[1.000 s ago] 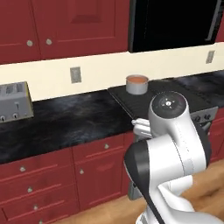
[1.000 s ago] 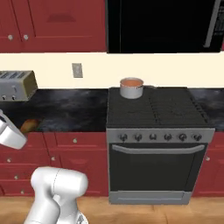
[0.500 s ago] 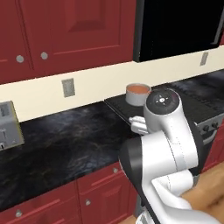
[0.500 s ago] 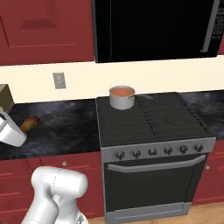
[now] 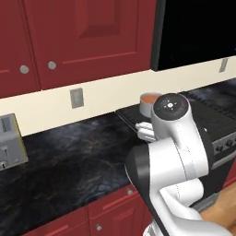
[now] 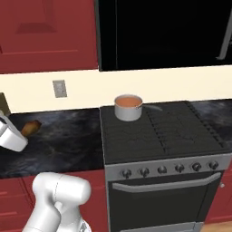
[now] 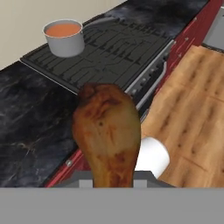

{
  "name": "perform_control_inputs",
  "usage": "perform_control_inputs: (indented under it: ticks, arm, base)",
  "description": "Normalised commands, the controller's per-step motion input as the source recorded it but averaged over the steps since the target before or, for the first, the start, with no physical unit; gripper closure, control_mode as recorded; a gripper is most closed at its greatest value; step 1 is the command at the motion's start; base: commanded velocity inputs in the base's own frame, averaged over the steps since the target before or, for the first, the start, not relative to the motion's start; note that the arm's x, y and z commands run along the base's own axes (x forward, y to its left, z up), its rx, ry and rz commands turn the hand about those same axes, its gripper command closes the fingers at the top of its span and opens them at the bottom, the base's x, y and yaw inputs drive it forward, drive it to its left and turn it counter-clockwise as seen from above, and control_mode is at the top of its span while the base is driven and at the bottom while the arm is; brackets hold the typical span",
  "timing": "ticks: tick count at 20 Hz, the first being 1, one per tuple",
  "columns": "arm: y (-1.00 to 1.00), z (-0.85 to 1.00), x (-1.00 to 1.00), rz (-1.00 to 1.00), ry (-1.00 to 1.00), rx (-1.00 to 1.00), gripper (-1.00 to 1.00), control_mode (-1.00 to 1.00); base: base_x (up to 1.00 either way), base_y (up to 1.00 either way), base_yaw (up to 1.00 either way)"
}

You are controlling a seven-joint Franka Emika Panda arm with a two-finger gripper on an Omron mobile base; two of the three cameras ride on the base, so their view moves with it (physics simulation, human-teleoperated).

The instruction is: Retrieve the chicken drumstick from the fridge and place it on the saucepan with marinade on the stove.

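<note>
The brown chicken drumstick (image 7: 107,135) stands large in the hand view, and my gripper (image 6: 21,132) is shut on its lower end. In the right base view the chicken drumstick (image 6: 31,128) hangs over the dark counter, left of the stove (image 6: 158,131). The silver saucepan (image 6: 128,108) stands at the cooktop's back left corner, filled with orange-red marinade (image 6: 128,101). In the hand view the saucepan (image 7: 64,37) lies far beyond the drumstick, at the upper left. In the left base view my arm partly covers the saucepan (image 5: 148,102). The fridge is out of view.
A black marbled counter (image 5: 69,161) runs left of the stove, with a grey toaster (image 5: 9,143) at its far left. Dark red cabinets (image 5: 83,37) and a black microwave (image 6: 163,31) hang overhead. A wall outlet (image 6: 59,88) sits on the cream backsplash. Wooden floor (image 7: 192,109) lies before the oven.
The base has driven closer to the counter, so the whole scene has grown larger in both base views. The drumstick stays held in the shut gripper.
</note>
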Motion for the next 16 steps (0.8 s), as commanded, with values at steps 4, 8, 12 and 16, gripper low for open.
perform_control_inputs:
  ticks: [4,8,12,16]
  arm:
    - [0.0,0.0,0.0,0.0,0.0,0.0,1.0,1.0]
    - [0.0,0.0,0.0,0.0,0.0,0.0,1.0,1.0]
    - [0.0,0.0,0.0,0.0,0.0,0.0,1.0,1.0]
    - [0.0,0.0,0.0,0.0,0.0,0.0,1.0,1.0]
  base:
    - [0.32,-0.31,0.08]
    - [0.29,-0.42,0.1]
    - [0.43,-0.45,0.1]
    - [0.46,-0.41,0.1]
